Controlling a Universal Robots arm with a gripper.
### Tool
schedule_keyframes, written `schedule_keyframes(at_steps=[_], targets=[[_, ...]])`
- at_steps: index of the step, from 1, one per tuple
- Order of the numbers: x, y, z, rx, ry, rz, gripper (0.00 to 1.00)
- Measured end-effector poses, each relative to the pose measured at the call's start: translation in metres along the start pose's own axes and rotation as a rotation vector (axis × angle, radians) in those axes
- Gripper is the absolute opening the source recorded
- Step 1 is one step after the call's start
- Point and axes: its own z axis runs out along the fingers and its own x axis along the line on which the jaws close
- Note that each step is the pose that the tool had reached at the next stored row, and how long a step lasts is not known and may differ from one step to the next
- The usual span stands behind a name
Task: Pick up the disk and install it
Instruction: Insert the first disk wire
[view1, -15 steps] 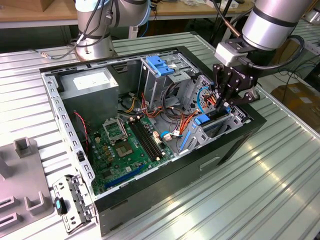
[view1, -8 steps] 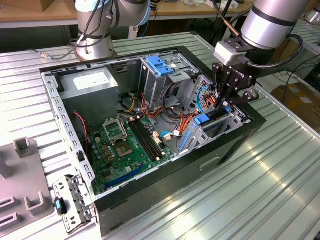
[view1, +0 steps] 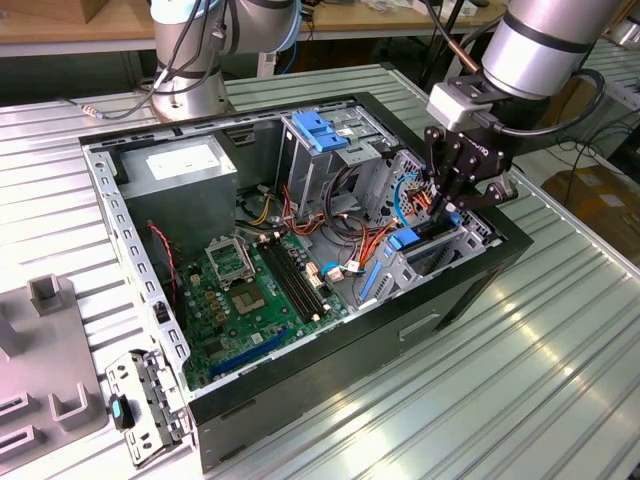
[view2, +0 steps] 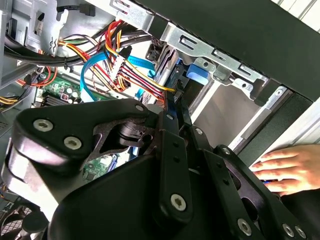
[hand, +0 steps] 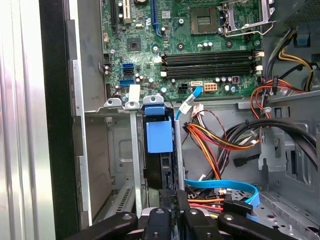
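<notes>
The disk (hand: 160, 137) (blue-framed, standing on edge) sits in its bay, claw (hand: 176, 202) clamped on it.

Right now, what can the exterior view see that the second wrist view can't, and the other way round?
The exterior view takes in the whole open computer case, the grey power supply box and the tall drive cage. The second wrist view catches a person's hand resting at the case edge. Both show the gripper inside the case, closed on the disk by its blue-framed edge, beside the coloured cables.
</notes>
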Motion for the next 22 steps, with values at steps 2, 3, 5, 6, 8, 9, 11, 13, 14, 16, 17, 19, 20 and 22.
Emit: schedule_keyframes(at_steps=[2,3,5,6,8,9,11,13,14,16,17,19,20,22], targets=[[0.0003,0.0000,0.0003,-0.0001,-0.0003,0.000,0.16],[0.0004,0.0000,0.0003,-0.0002,-0.0002,0.000,0.16],[0.0005,0.0000,0.0002,-0.0002,0.0000,0.000,0.16],[0.0005,0.0000,0.0003,-0.0002,0.0001,0.000,0.16],[0.0006,-0.0001,0.0012,-0.0003,-0.0001,0.000,0.16],[0.0005,-0.0003,0.0024,-0.0005,0.0000,0.000,0.16],[0.0004,-0.0004,0.0057,-0.0020,0.0001,0.000,0.16],[0.0005,-0.0004,0.0070,-0.0026,0.0007,0.000,0.16],[0.0005,-0.0005,0.0071,-0.0026,0.0006,0.000,0.16],[0.0006,-0.0005,0.0074,-0.0026,0.0002,0.000,0.16],[0.0007,-0.0005,0.0074,-0.0026,0.0002,0.000,0.16],[0.0008,-0.0006,0.0005,-0.0004,0.0000,0.000,0.18],[0.0009,-0.0005,-0.0018,0.0000,0.0000,0.000,0.24],[0.0009,-0.0005,-0.0025,0.0005,-0.0005,0.000,0.24]])
